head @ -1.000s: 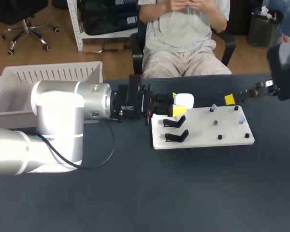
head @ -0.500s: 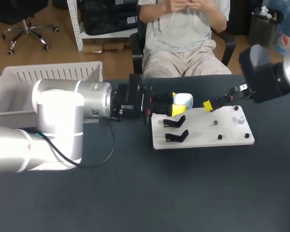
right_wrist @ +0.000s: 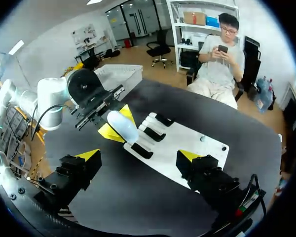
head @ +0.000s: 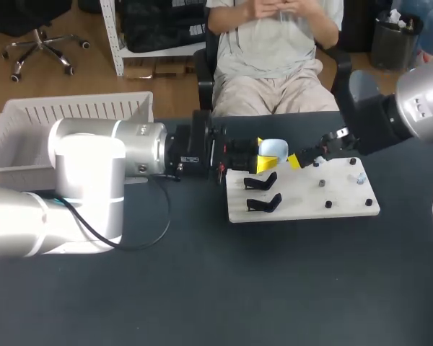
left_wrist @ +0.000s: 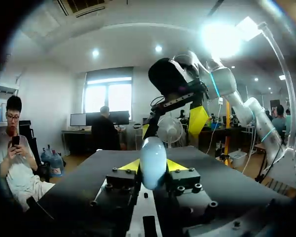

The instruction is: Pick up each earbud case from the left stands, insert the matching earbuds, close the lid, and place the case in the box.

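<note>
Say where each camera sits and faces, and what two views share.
Head view: above and behind, looking down on the table; left arm and right arm show.
Left wrist view: on that wrist, facing past the left pincer, shut on the earbud case, toward the right arm.
Right wrist view: on that wrist, facing past the open right pincer at the white board.
All share the earbud case.

The left gripper (head: 264,155) lies level at the far left corner of a white board (head: 303,207), a pale case (head: 275,149) clamped between its yellow tips. The right gripper (head: 296,160) is just beside the case. Three black stands (head: 262,182) sit on the board near the case; a white basket (head: 29,122) sits well apart, at the table's left.
</note>
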Motion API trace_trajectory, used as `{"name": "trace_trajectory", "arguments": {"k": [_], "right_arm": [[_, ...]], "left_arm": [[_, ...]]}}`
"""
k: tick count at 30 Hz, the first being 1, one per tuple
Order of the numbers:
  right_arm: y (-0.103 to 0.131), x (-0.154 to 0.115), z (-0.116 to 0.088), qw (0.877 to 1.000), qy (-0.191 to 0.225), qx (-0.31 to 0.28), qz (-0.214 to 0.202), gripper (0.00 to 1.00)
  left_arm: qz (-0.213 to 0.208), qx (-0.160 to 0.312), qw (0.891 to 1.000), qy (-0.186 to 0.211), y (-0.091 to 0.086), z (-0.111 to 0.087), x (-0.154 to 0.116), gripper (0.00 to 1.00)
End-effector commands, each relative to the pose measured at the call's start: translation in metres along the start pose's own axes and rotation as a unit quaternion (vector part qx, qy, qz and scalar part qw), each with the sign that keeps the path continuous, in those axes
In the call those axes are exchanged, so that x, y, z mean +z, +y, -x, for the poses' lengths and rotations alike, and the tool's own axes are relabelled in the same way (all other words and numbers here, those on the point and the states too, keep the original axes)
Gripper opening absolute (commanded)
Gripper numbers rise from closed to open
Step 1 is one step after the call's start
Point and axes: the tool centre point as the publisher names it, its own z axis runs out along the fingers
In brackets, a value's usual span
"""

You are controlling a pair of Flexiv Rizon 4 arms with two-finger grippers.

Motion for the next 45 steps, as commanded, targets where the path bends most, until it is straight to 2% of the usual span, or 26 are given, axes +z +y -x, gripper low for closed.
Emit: {"name": "trace_trajectory", "arguments": {"k": [1,19,45], "right_arm": [[0.006,0.007,0.008,1.000,0.006,-0.004,-0.010,1.00],[0.002,0.029,0.016,1.000,0.026,-0.001,-0.014,1.00],[-0.014,0.031,0.022,0.999,0.021,0.022,-0.028,1.00]], "left_arm": [[0.000,0.001,1.000,-0.001,0.001,-0.001,0.001,0.00],[0.000,0.001,1.000,-0.001,0.001,-0.001,0.001,0.00],[0.000,0.001,1.000,-0.001,0.001,-0.001,0.001,0.00]]}}
